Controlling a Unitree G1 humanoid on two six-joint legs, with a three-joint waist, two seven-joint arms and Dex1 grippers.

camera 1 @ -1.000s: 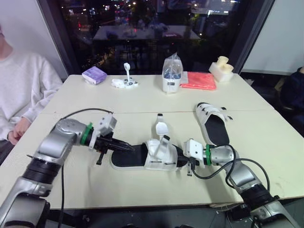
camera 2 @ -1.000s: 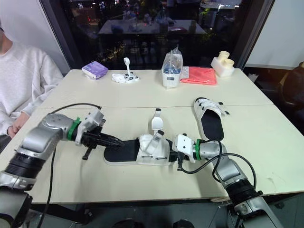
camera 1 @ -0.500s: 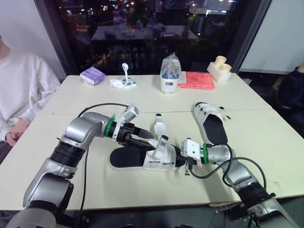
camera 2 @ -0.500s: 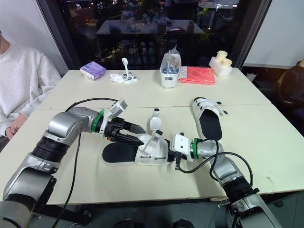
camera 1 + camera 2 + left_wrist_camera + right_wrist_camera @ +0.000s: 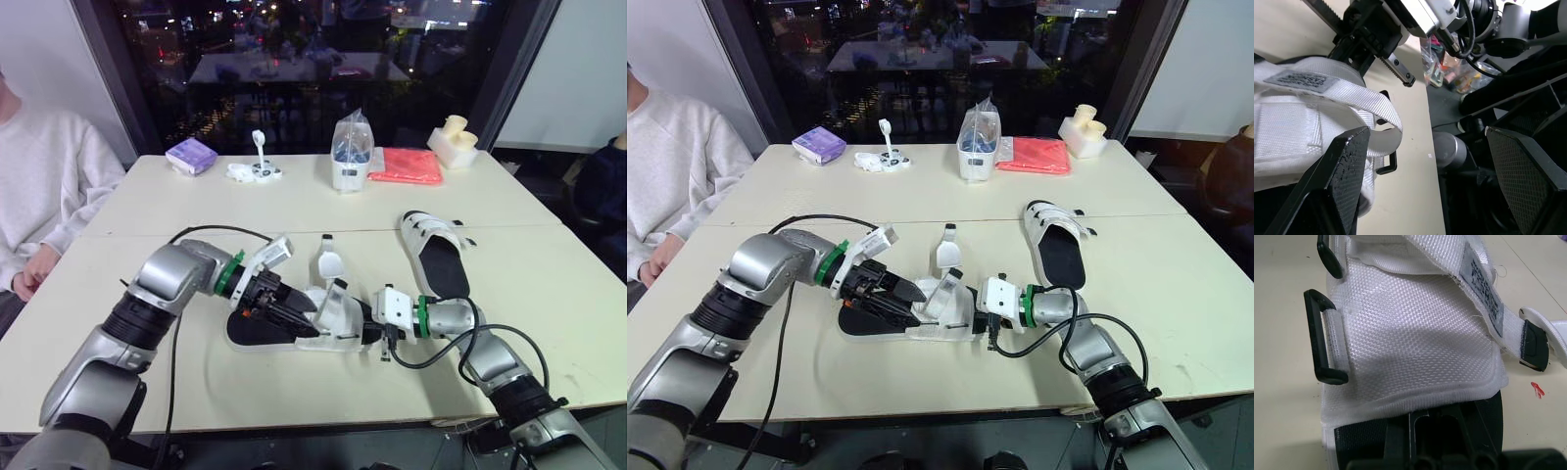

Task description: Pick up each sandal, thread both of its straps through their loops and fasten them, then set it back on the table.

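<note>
A white sandal with a black sole (image 5: pixel 257 328) lies on the table's front middle, its two straps (image 5: pixel 329 264) standing up unfastened. My left gripper (image 5: pixel 306 309) hangs open over the sole, its tips at the white upper. In the left wrist view its fingers (image 5: pixel 1344 178) stand wide apart with a white strap (image 5: pixel 1327 93) and a black loop (image 5: pixel 1387 164) between them. My right gripper (image 5: pixel 380 328) is shut on the sandal's toe end; its wrist view shows the white upper (image 5: pixel 1410 338) and a black loop (image 5: pixel 1322 338) close up. The second sandal (image 5: pixel 438 257) lies at the right.
A person in a white sweater (image 5: pixel 44 191) sits at the table's left side. Along the far edge stand a purple packet (image 5: pixel 192 155), small white items (image 5: pixel 257 169), a clear bag (image 5: pixel 353 155), a red cloth (image 5: pixel 408 165) and a cream object (image 5: pixel 455 143).
My left gripper was shut at the sandal's heel a second ago. It has opened and moved right along the sole to the white upper. The right gripper kept still.
</note>
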